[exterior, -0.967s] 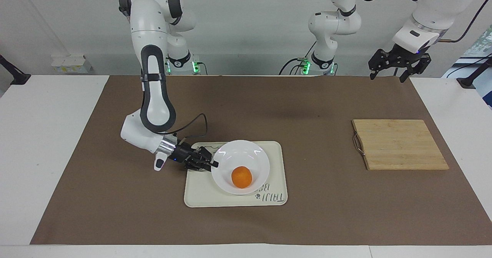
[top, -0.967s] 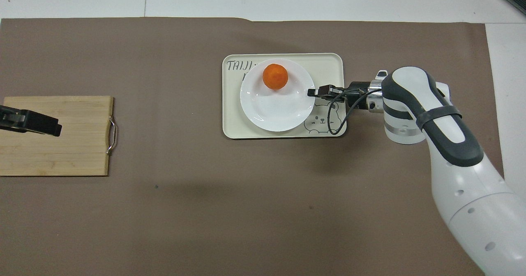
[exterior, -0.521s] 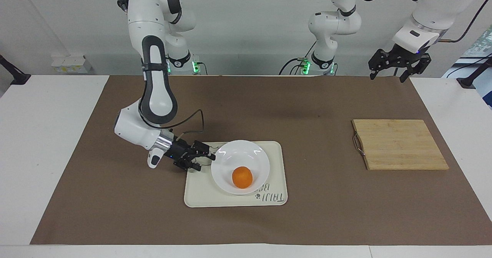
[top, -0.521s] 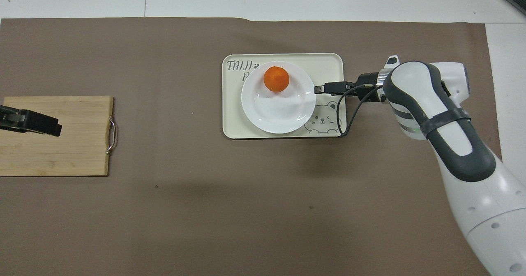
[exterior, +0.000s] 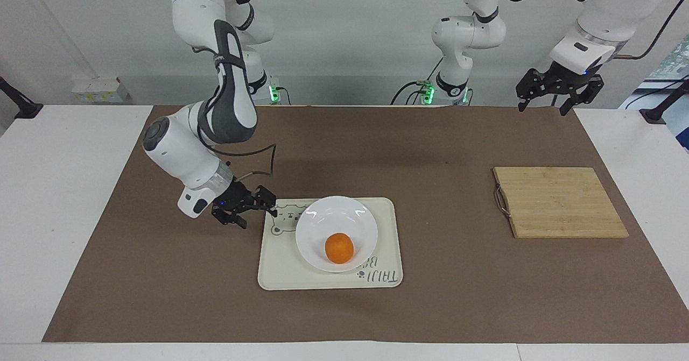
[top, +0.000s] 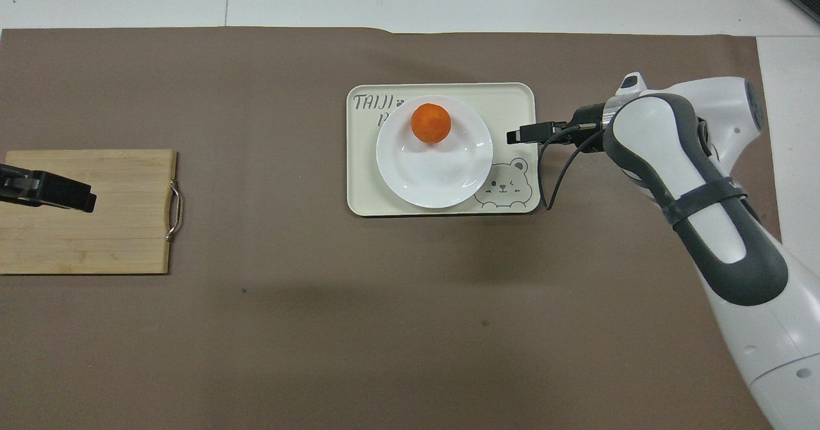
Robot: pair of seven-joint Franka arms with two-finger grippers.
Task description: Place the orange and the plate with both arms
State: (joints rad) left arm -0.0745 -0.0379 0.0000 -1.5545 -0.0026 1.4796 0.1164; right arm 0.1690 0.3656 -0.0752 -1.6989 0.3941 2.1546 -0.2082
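The white plate [exterior: 336, 222] sits on the cream bear-print tray [exterior: 280, 275], and the orange [exterior: 339, 248] lies in the plate, on the side farther from the robots. They also show in the overhead view: plate [top: 434, 173], orange [top: 430, 123], tray [top: 512, 97]. My right gripper [exterior: 257, 213] is open and empty, just above the tray's edge at the right arm's end, a short way off the plate's rim; it also shows in the overhead view [top: 522, 135]. My left gripper [exterior: 543, 105] is open and empty and waits high in the air; in the overhead view [top: 48, 190] it is over the cutting board.
A bamboo cutting board [exterior: 560, 202] with a metal handle lies toward the left arm's end of the table; it also shows in the overhead view [top: 86, 225]. Brown paper covers the table's middle.
My right gripper has let go of the plate's rim, opened, and drawn back toward the right arm's end of the table. The plate, the orange and the left arm have stayed put.
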